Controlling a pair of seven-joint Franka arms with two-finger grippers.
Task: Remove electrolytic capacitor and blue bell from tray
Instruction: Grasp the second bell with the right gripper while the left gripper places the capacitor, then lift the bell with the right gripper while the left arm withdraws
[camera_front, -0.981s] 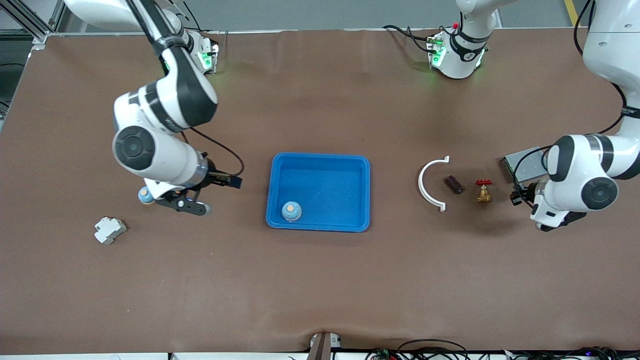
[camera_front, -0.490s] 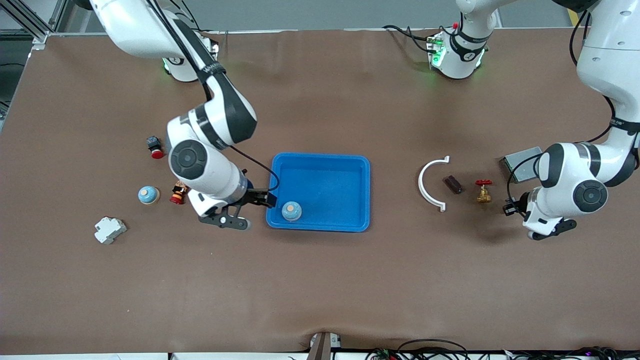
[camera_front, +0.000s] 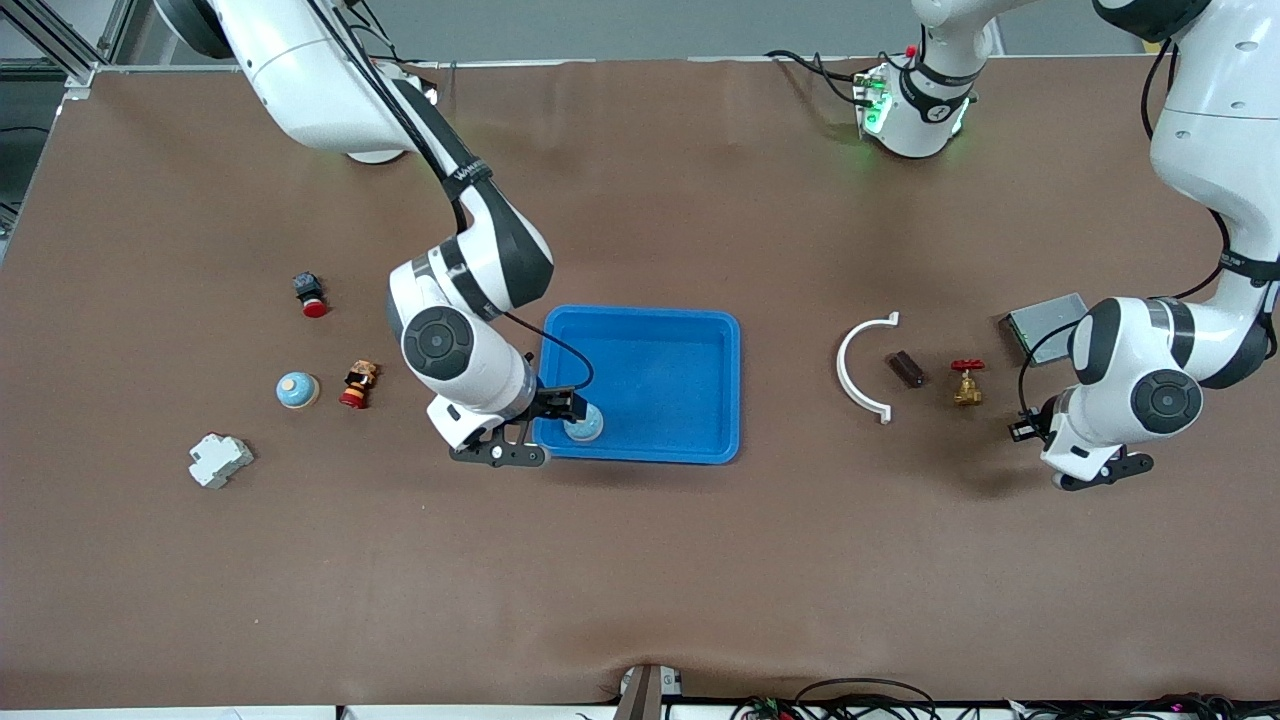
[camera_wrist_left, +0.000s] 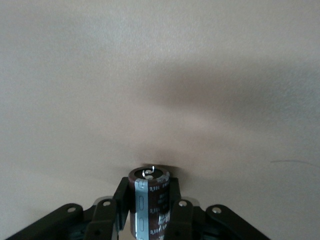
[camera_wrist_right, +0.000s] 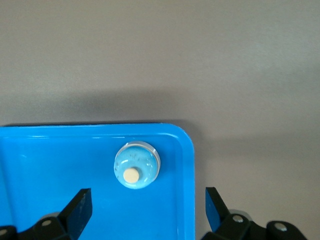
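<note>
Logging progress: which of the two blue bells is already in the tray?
The blue bell under the right gripper, in the blue tray; the other bell sits on the table.

The right gripper (camera_front: 535, 432) hangs spread wide over the blue tray's (camera_front: 722, 330) corner nearest the front camera at the right arm's end, straddling its rim (camera_wrist_right: 186, 150); the bell (camera_wrist_right: 136, 164) sits tight in that corner, walls close on two sides; the rest of the tray floor is bare; the left gripper (camera_wrist_left: 150, 212), clamping the capacitor (camera_wrist_left: 149, 202), has bare table under it.
</note>
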